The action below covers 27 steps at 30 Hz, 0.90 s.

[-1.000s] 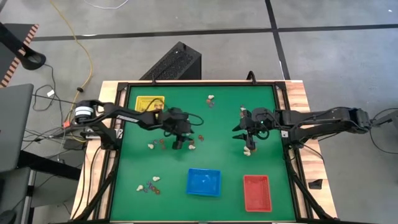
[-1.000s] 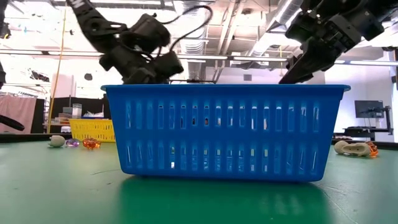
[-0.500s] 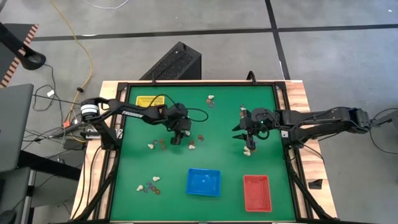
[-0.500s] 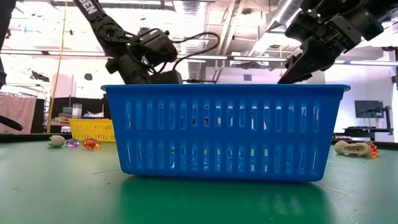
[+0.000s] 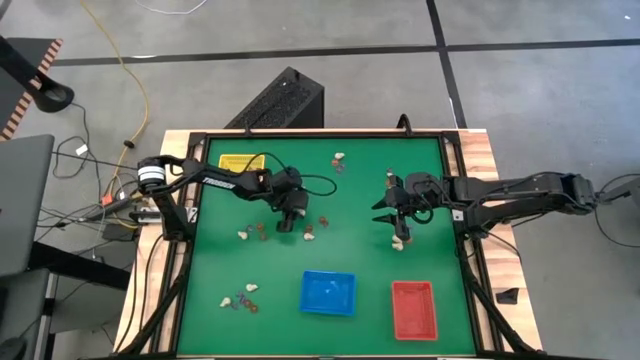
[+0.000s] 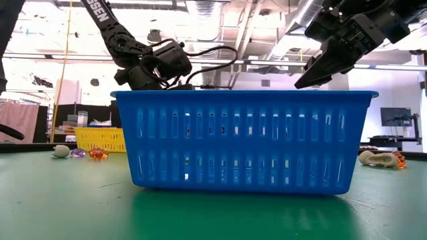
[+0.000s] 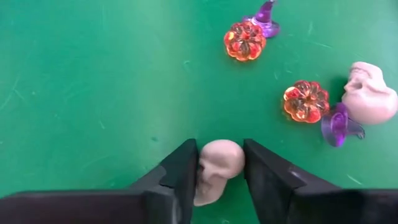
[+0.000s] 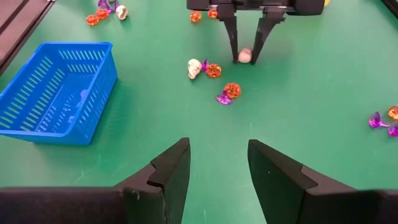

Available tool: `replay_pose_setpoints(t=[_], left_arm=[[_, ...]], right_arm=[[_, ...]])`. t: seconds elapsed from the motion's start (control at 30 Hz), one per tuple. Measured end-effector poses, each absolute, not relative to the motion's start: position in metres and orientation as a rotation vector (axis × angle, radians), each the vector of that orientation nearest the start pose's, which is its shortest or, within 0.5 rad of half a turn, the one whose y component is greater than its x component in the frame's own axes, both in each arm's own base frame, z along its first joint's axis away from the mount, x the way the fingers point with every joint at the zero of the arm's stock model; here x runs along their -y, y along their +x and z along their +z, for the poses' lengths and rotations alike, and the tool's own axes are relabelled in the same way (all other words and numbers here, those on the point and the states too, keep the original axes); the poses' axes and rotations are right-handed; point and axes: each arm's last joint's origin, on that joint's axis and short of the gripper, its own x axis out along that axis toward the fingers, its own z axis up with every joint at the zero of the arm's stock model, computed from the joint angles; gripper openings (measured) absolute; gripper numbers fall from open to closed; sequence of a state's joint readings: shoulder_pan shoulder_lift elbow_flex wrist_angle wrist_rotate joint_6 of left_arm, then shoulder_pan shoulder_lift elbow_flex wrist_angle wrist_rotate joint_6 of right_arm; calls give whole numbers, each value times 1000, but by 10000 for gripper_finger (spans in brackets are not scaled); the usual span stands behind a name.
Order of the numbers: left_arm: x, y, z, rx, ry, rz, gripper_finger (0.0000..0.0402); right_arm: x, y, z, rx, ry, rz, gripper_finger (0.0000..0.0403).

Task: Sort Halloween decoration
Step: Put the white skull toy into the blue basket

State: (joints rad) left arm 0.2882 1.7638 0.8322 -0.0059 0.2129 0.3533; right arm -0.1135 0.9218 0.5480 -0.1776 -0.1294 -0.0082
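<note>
Left hand (image 7: 221,171) on a cream skull
Fingers pinch the cream skull (image 7: 216,167) mid-bench; right hand (image 8: 217,168) hovers, fingers part open.

skull (image 7: 217,169) between left fingers (image 7: 180,176), on table (image 7: 93,93)

1. Your left gripper (image 7: 221,171) has moved away from the blue tray (image 5: 328,292), toward the far side of the mat, and dropped lower.
2. Its fingers have narrowed and now sit against both sides of a cream skull (image 7: 217,168) lying beyond the blue tray.
</note>
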Motion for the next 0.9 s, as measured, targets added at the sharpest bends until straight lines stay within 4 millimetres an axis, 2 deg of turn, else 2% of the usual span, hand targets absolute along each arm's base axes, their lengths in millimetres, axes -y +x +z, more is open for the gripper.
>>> replay_pose_setpoints(t=[0.1, 0.23, 0.43, 0.6, 0.73, 0.9], left_arm=[[-86, 310, 126, -907, 73, -66, 72], [-83, 311, 139, -877, 25, -48, 72], [-61, 317, 180, -689, 68, -91, 97], [-28, 328, 203, -483, 99, -196, 88], [5, 332, 206, -406, 106, -407, 76], [44, 331, 211, -334, 131, -567, 88]], right_arm=[[18, 192, 230, -547, 59, 18, 191], [18, 192, 230, -547, 58, 18, 191], [18, 192, 230, -547, 54, 18, 191], [18, 193, 232, -521, 36, 21, 191], [18, 194, 234, -493, 33, 20, 191], [19, 198, 234, -481, 47, 15, 191]])
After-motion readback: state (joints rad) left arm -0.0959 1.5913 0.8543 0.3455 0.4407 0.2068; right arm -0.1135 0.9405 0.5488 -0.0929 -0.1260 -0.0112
